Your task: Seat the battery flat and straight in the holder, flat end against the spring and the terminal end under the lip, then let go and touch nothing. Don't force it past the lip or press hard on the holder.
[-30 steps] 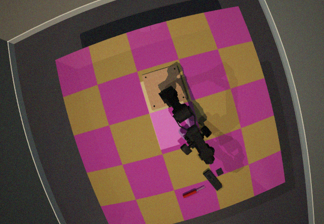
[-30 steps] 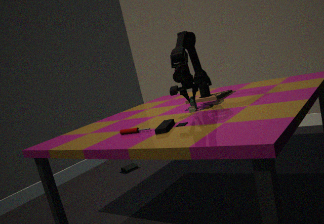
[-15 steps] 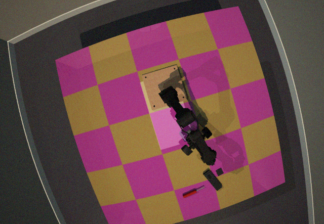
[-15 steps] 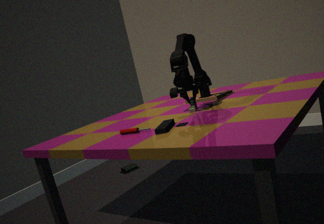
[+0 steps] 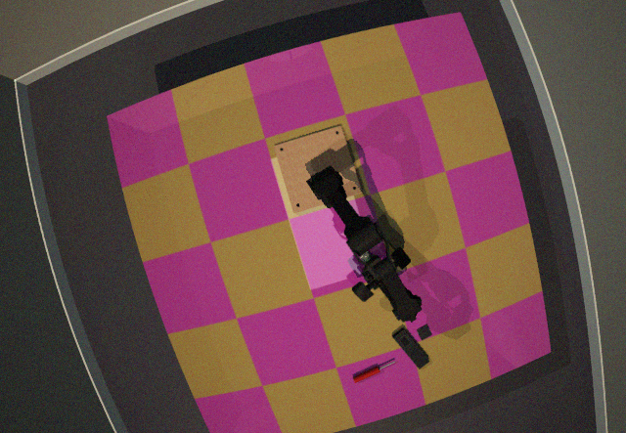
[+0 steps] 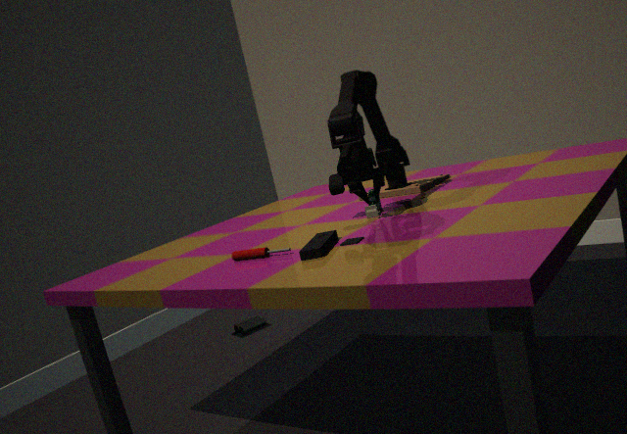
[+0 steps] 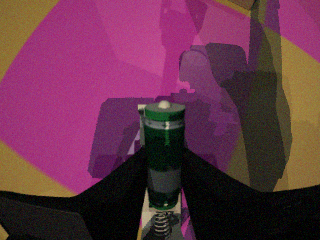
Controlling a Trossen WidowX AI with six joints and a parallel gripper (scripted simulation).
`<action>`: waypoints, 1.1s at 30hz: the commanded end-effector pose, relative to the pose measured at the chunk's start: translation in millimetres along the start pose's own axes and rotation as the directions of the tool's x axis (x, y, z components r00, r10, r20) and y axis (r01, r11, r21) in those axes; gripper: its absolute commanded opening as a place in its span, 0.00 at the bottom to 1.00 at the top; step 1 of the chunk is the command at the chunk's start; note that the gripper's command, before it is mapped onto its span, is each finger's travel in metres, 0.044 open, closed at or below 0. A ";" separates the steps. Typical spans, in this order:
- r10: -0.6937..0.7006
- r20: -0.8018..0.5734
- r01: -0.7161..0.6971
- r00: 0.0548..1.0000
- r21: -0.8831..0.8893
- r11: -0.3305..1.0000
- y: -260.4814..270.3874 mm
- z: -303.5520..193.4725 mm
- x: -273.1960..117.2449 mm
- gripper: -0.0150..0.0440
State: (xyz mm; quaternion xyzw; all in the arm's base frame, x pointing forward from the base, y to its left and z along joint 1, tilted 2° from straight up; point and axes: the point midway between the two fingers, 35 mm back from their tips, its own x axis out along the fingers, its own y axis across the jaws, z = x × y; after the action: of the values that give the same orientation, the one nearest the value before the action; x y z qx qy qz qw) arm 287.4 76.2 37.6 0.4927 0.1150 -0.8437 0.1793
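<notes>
The green battery [image 7: 163, 142] [image 6: 371, 195] is between the two black fingers of my gripper [image 7: 163, 154] [image 6: 373, 200], which is shut on it. Its terminal end, with a pale nub, points to the top of the wrist view and looks raised towards the camera, so the battery looks tilted. The pale holder [image 7: 146, 220] [image 6: 373, 212] is on the table below it, largely hidden by the battery and fingers. The coiled spring [image 7: 161, 224] shows just beyond the battery's flat end; I cannot tell whether they touch. The battery covers the lip area.
A black box [image 5: 410, 347] [image 6: 318, 245] and a small dark square [image 5: 424, 331] [image 6: 352, 241] lie near the arm. A red screwdriver [image 5: 366, 373] [image 6: 250, 254] lies beside the box. The arm's base stands by a tan board [image 5: 292, 176] with dark holes at its corners.
</notes>
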 end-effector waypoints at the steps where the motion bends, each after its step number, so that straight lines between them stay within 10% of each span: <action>1: 0.005 0.016 -0.005 1.000 0.007 1.000 0.7 -1.2 -0.7 0.37; 33: -0.008 0.020 0.008 1.000 0.008 1.000 1.1 -18.4 -7.0 0.37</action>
State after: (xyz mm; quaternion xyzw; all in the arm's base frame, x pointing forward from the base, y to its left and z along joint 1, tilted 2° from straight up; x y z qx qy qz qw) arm 300.8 80.9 35.0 0.4771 0.1128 -0.8530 0.1791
